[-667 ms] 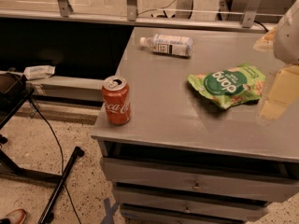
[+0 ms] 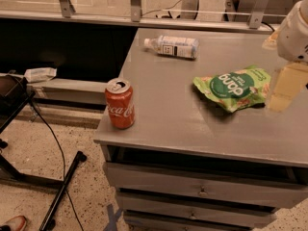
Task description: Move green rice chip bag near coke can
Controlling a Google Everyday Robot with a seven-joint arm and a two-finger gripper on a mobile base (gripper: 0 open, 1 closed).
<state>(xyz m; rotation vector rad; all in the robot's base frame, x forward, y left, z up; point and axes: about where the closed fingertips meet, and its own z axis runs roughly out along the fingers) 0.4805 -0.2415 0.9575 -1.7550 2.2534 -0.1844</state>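
The green rice chip bag (image 2: pixel 235 87) lies flat on the right part of the grey cabinet top (image 2: pixel 173 109). The coke can (image 2: pixel 119 103) stands upright at the front left corner of that top, well left of the bag. My gripper (image 2: pixel 283 90) hangs at the right edge of the view, just right of the bag and well above the top. The white arm (image 2: pixel 296 30) rises above it. The gripper holds nothing that I can see.
A clear plastic bottle with a white label (image 2: pixel 172 46) lies on its side at the back of the top. Drawers (image 2: pixel 202 191) sit below the front edge. A black stand and cable (image 2: pixel 57 177) are on the floor to the left.
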